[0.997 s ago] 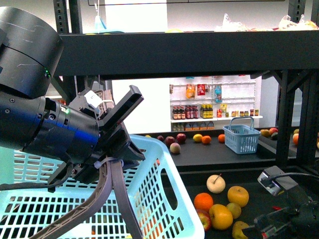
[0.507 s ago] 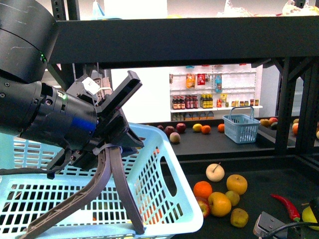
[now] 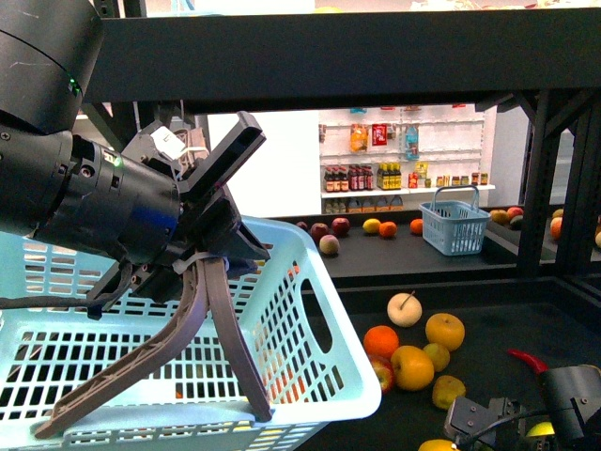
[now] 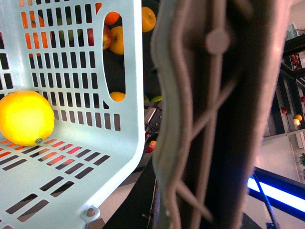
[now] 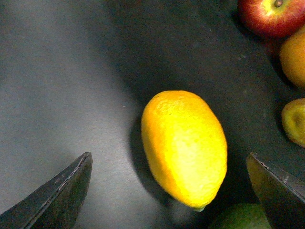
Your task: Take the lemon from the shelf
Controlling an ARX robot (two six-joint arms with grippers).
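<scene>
Lower now, right gripper [image 5: 169, 191] spreads two fingers [image 5: 57, 198] around one lemon [image 5: 185, 147].

The shelf [image 3: 488, 315] is a black metal rack with wide dark tiers and thick black lips. On its near tier, in the front view, lie a cream apple [image 3: 405, 309], an orange [image 3: 381, 342], 2 yellow-orange fruits [image 3: 445, 331], a red chili [image 3: 527, 360] and other fruit close together. In the right wrist view the lemon [image 5: 185, 147] lies on its side on the dark surface, near a red apple [image 5: 272, 16]. The farther tier carries a small blue basket [image 3: 454, 228] and scattered fruit.
</scene>
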